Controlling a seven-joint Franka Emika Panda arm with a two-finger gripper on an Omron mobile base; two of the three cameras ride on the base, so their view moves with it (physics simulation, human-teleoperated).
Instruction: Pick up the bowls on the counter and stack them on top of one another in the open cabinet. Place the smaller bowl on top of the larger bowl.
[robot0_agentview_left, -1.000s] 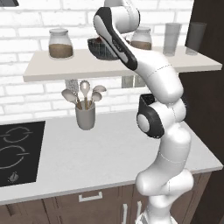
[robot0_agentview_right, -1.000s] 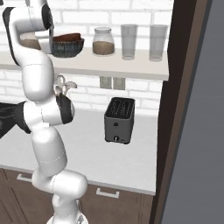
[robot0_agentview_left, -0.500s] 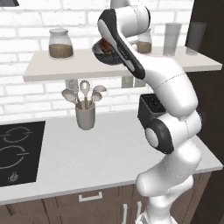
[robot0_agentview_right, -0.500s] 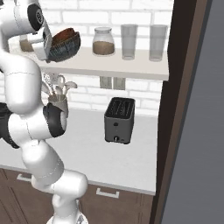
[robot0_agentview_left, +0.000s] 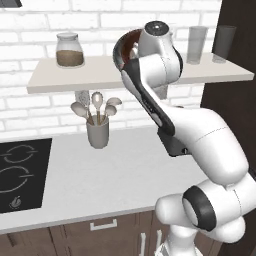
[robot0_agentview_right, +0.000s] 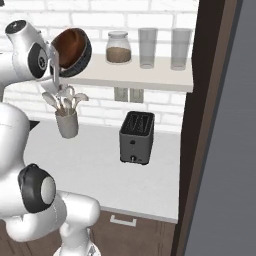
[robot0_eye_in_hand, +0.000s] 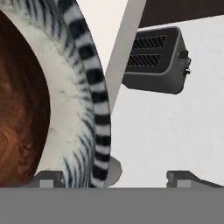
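The larger bowl (robot0_agentview_right: 86, 51), dark and ribbed, is tipped steeply on its side at the front edge of the open cabinet shelf (robot0_agentview_right: 150, 75). The smaller bowl (robot0_agentview_right: 70, 46), glossy reddish-brown, lies nested inside it. From the left base view the larger bowl (robot0_agentview_left: 118, 54) and the smaller bowl (robot0_agentview_left: 131, 42) peek out behind my wrist. In the hand view the larger bowl's striped wall (robot0_eye_in_hand: 85, 87) runs between my fingertips, with the smaller bowl (robot0_eye_in_hand: 17, 109) at the left. My gripper (robot0_eye_in_hand: 116, 177) is open, its jaws wide on either side of that wall. The gripper (robot0_agentview_right: 54, 67) sits at the bowls.
On the shelf (robot0_agentview_left: 50, 80) stand two jars (robot0_agentview_left: 69, 50) and two glasses (robot0_agentview_left: 196, 45). The counter (robot0_agentview_left: 125, 170) carries a utensil cup (robot0_agentview_left: 98, 132), a dark toaster (robot0_agentview_right: 136, 137) and the hob (robot0_agentview_left: 20, 172). A tall dark cabinet (robot0_agentview_right: 210, 125) closes the right side.
The nested bowls went from upright on the shelf to steeply tipped toward the room. My hand rolled and drew back toward the room, and the arm's elbow swung outward.
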